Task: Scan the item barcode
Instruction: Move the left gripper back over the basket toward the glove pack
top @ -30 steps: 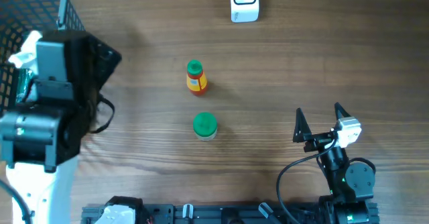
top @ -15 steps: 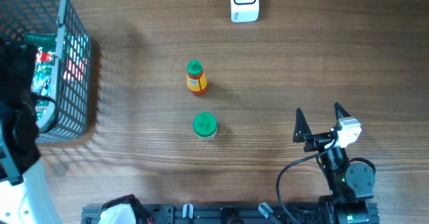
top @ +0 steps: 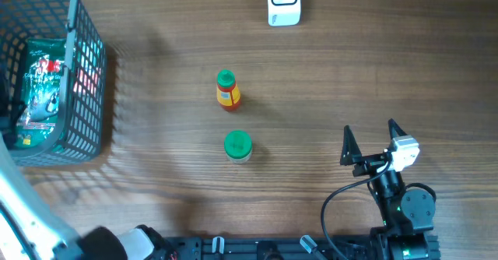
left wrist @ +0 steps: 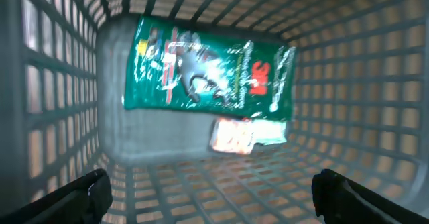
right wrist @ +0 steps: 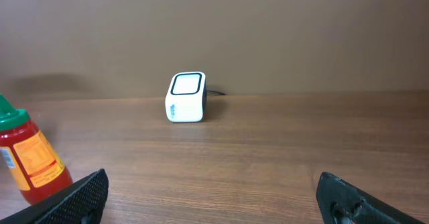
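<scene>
Left arm (top: 22, 202) has swung off the basket (top: 87, 96) since a second ago. Back then it covered part of the basket; now only a white link and dark arm parts show at the left and lower-left edge of the overhead view. Right arm and everything on the bench (top: 350, 65) are unchanged.

Left end effector (left wrist: 211, 194): fingers wide apart, empty, looking down into the basket. That wrist picture is blurred. Green packet (left wrist: 208, 66) lies flat on the basket floor. A smaller red-and-white packet (left wrist: 244, 133) sits at its edge; can't tell how far the two overlap. In the overhead view the green packet (top: 43, 89) takes up most of the basket floor.

Right end effector (top: 370, 128): fingers wide apart, empty, raised over the near-right of the bench, well apart from all items. Its camera looks across at the scanner (right wrist: 186, 97), which stands at the far edge with its dark-framed face toward that camera.

On the open bench, the red bottle (top: 226, 89) with a green cap stands mid-bench. The green-lidded jar (top: 237, 145) is just nearer the robot, close to it but not touching. Both are well apart from the scanner (top: 284, 1). The red bottle (right wrist: 30, 160) also shows at the left edge of the right wrist view, label too small to read.
</scene>
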